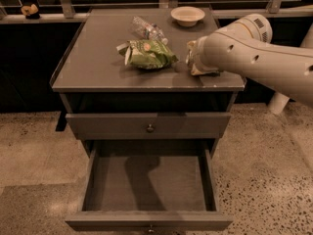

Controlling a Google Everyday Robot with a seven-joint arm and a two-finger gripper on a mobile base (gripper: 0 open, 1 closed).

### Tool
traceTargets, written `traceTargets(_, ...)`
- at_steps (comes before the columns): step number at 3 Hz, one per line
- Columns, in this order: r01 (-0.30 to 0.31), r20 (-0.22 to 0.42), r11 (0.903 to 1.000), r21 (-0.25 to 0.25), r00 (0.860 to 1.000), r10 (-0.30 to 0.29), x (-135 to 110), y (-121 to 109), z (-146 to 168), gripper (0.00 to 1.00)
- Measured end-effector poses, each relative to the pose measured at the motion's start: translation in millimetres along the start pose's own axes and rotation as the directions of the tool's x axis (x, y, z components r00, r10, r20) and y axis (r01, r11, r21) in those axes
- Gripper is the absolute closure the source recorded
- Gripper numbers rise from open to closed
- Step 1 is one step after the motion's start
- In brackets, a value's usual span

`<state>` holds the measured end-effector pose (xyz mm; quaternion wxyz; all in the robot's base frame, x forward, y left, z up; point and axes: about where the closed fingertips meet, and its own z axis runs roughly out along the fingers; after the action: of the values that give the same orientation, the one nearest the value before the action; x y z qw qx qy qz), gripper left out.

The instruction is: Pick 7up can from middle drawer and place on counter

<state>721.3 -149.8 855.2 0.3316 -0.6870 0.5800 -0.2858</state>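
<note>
One drawer, the middle drawer (146, 182), is standing pulled out, and its grey floor is showing only shadow; no can is lying in it. The gripper (193, 58) is hanging low over the right front part of the desk (98, 67), just beside the green chip bag (146, 54), and the thick white arm (254, 58) is covering most of it. How the jaws are standing, I cannot tell.

I am not seeing the 7up can plainly anywhere. I am guessing it is sitting at the gripper, hidden by the arm, because only a pale patch is peeking out under the arm's end, close above the desk. Only a bit of silver is showing, so I am saying nothing more of its look.

I am expecting such a can to be light and smooth, with thin walls denting under a hard squeeze. The round body at middle height, kept upright, is looking like the best place to hold.

Behind, a clear bottle (146, 29) and a pale bowl (188, 15) are resting on the desk.
</note>
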Motion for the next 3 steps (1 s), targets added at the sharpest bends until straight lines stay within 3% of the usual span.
traceTargets(2,0.0,0.0,1.0,0.0,1.0,0.0,0.0,0.0,0.0,0.11)
traceTargets(3,0.0,0.0,1.0,0.0,1.0,0.0,0.0,-0.1,-0.1,0.0)
